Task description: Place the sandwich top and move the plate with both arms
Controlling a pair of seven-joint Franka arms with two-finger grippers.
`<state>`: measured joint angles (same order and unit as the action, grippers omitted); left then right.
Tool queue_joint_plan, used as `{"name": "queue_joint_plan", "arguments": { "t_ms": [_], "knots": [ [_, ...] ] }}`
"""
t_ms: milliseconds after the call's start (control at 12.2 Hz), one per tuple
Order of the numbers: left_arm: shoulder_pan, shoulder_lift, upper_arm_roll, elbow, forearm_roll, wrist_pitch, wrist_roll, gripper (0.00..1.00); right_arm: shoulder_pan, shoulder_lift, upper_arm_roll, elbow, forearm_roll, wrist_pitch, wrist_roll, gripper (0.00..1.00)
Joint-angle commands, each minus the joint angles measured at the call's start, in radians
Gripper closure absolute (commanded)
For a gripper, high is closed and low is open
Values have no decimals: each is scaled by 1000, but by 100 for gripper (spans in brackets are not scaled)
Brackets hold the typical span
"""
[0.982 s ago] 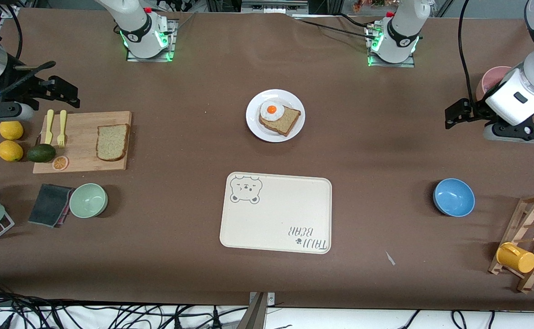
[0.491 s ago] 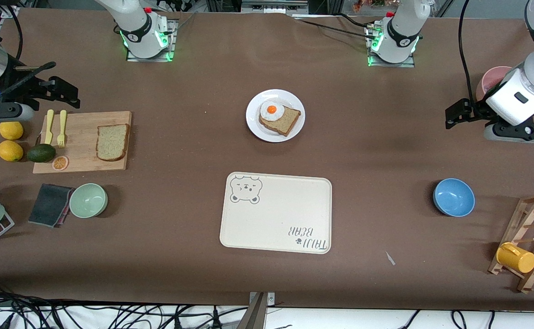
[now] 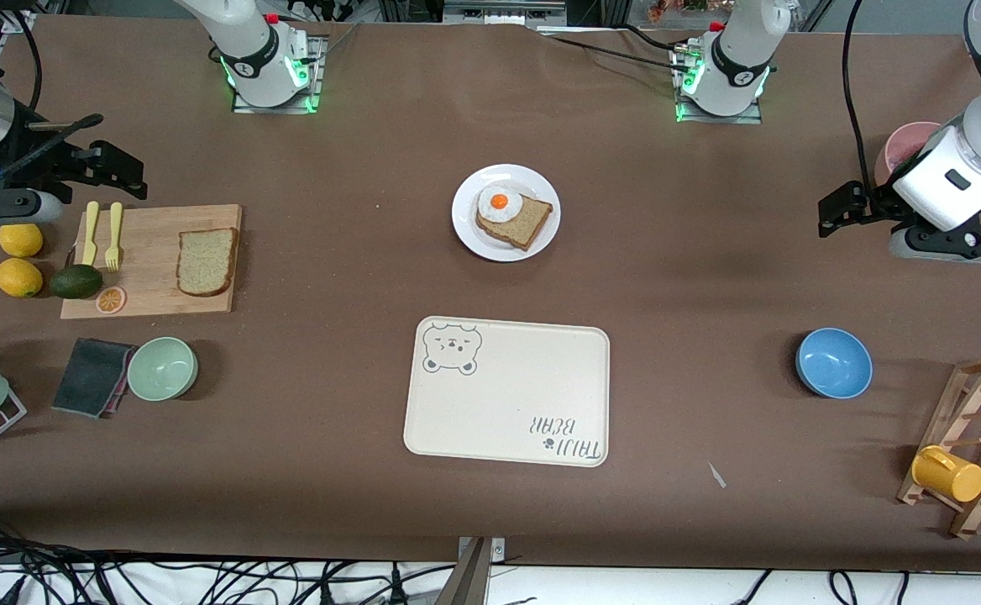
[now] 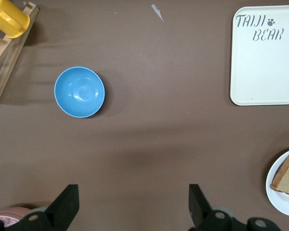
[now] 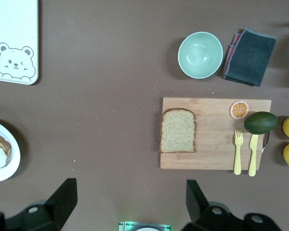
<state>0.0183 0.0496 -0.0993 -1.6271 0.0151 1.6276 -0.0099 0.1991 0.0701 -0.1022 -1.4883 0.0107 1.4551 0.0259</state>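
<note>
On cutting board [image 3: 150,260] toward right arm's end of tabletop: sandwich top [image 3: 207,261], flat, untouched. Right end effector [image 5: 130,199] close by, fingers spread, empty. Left end effector [image 4: 134,204] well apart, also spread, waiting. Right arm nearer, likely picker.

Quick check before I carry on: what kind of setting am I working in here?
Most likely a lab bench staged as a kitchen: a brown-covered table with two bolted-down arms, loose cables along its edge, and props such as a cutting board bearing the sandwich top, a plate and a mug rack.

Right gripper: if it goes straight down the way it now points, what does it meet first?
Probably bare table: the right gripper is open, with the cutting board and sandwich top just off its line.
</note>
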Motion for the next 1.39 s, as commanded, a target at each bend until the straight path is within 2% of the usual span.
{"name": "queue_joint_plan", "arguments": {
  "t_ms": [0, 1309],
  "knots": [
    [2, 3, -3, 24, 22, -21, 21, 0, -3, 0, -2, 7, -1, -7, -17, 0],
    [-9, 1, -19, 26, 23, -21, 19, 0, -3, -1, -1, -12, -5, -7, -17, 0]
  ]
}}
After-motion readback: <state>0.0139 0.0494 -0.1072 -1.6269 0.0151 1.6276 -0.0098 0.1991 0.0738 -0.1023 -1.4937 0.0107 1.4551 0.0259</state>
